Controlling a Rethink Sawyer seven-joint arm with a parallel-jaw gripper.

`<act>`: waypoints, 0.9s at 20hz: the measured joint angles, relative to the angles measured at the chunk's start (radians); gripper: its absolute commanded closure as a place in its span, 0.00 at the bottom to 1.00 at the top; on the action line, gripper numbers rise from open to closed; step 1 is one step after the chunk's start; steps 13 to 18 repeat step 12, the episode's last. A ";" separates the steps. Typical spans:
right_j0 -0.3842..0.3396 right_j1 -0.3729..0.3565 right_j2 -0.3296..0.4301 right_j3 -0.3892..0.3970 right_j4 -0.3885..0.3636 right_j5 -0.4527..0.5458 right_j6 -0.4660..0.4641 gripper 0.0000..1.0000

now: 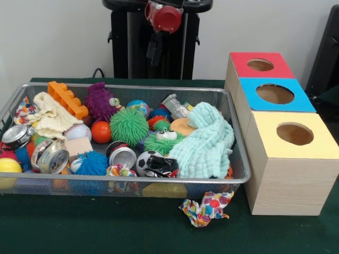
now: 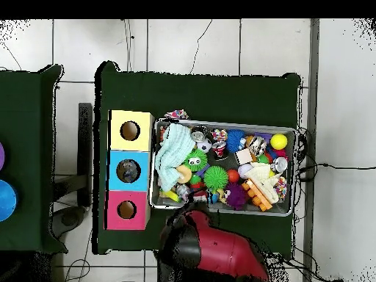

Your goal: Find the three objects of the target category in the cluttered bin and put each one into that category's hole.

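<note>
A wire mesh bin (image 1: pixel 132 180) holds a jumble of objects: crushed cans (image 1: pixel 51 156) (image 1: pixel 123 156), a green spiky ball (image 1: pixel 128 126), a blue spiky ball (image 1: pixel 91 163), a purple fuzzy toy (image 1: pixel 100 100), a mint cloth (image 1: pixel 204 140) and a cream cloth (image 1: pixel 50 119). Beside the bin stand three wooden boxes with holed tops: red (image 1: pixel 241 61), blue (image 1: pixel 251 100) and yellow (image 1: pixel 270 143). My gripper (image 1: pixel 154 50) hangs drawn back, high above the bin's far rim, touching nothing. In the overhead view the red arm (image 2: pixel 220 250) covers it.
An orange toy brick (image 1: pixel 67 98), a baseball (image 1: pixel 78 131), an orange ball (image 1: pixel 100 132), a small soccer ball (image 1: pixel 145 159) and a yellow ball (image 1: pixel 9 166) also lie in the bin. A polka-dot cloth (image 1: pixel 206 207) lies on the green table outside the bin's near rim.
</note>
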 measured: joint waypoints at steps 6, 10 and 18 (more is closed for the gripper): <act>0.200 0.062 -0.232 -0.014 -0.066 -0.209 0.000 0.00; 0.201 0.135 -0.357 -0.017 -0.069 -0.594 -0.001 0.00; 0.190 0.167 -0.403 -0.020 -0.069 -0.754 -0.001 0.00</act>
